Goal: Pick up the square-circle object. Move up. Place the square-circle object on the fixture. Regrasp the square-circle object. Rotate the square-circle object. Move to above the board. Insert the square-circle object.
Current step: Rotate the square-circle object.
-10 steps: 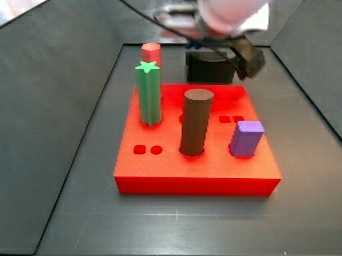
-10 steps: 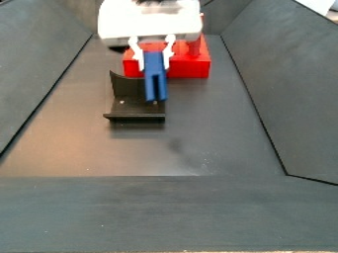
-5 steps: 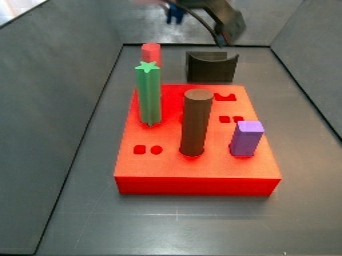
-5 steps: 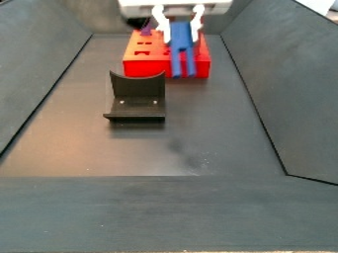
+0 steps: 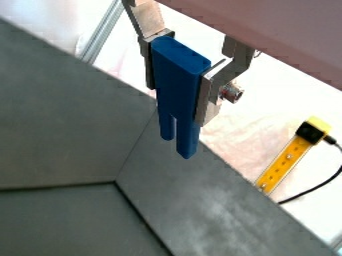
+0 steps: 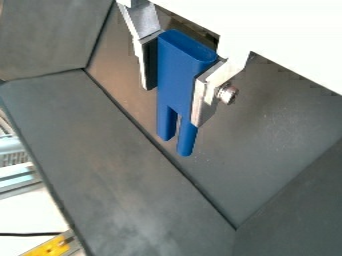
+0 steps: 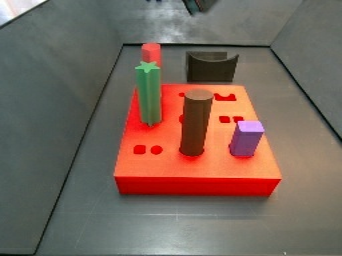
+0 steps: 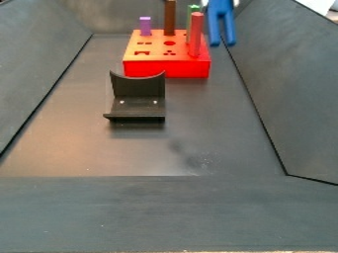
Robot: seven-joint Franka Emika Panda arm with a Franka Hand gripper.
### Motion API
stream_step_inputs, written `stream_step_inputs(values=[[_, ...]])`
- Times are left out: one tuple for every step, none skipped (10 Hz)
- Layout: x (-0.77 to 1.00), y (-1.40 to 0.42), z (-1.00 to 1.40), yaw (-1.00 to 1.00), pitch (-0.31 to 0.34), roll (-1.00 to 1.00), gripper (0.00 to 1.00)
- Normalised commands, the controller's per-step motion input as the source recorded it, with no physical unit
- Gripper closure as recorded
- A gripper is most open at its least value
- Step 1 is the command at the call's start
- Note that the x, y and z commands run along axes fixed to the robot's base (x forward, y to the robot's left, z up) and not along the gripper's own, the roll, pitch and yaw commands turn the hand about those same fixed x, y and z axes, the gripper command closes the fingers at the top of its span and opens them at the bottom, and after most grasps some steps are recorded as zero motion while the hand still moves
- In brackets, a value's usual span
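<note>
In both wrist views my gripper (image 5: 185, 72) (image 6: 175, 70) is shut on the square-circle object (image 5: 178, 95) (image 6: 178, 92), a bright blue piece held upright with its two prongs pointing down, clear of the floor. In a side view the blue piece (image 8: 222, 22) hangs high beside the far right of the red board (image 8: 169, 65); the gripper is cut off by the frame's top edge. The board (image 7: 201, 172) and the dark fixture (image 7: 211, 67) (image 8: 136, 96) stand on the floor; the fixture's scooped top is empty.
On the board stand a green star-topped post (image 7: 148, 92), a tall dark brown cylinder (image 7: 197, 122), a purple block (image 7: 246, 138) and a tall red peg (image 7: 151, 52). Sloping dark walls (image 8: 46, 89) enclose the floor. A yellow bracket stands outside.
The gripper has risen with the blue piece from just above the fixture, moved sideways, and largely left the top of both side views.
</note>
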Motion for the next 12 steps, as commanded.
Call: stream_step_inputs(values=[[-0.07, -0.01, 0.39, -0.02, 0.107, -0.05, 1.00], [0.00, 0.00, 0.00, -1.00, -0.051, -0.94, 1.00], [0.01, 0.03, -0.14, -1.00, -0.047, -0.95, 1.00], [-0.05, 0.09, -0.05, -1.00, -0.015, -0.95, 1.00], [-0.09, 0.06, 0.03, -1.00, 0.048, -0.93, 1.00], [-0.07, 0.04, 0.01, -1.00, 0.085, -0.92, 1.00], [0.00, 0.03, -0.01, -1.00, 0.160, -0.91, 1.00], [0.02, 0.02, 0.00, -1.00, 0.242, -0.91, 1.00], [0.01, 0.01, 0.01, -1.00, 0.304, -0.90, 1.00], [0.00, 0.01, 0.03, -1.00, 0.363, -0.91, 1.00], [0.00, 0.02, 0.03, -1.00, 0.418, -0.92, 1.00], [0.00, 0.02, 0.03, -1.00, 0.491, -0.95, 1.00]])
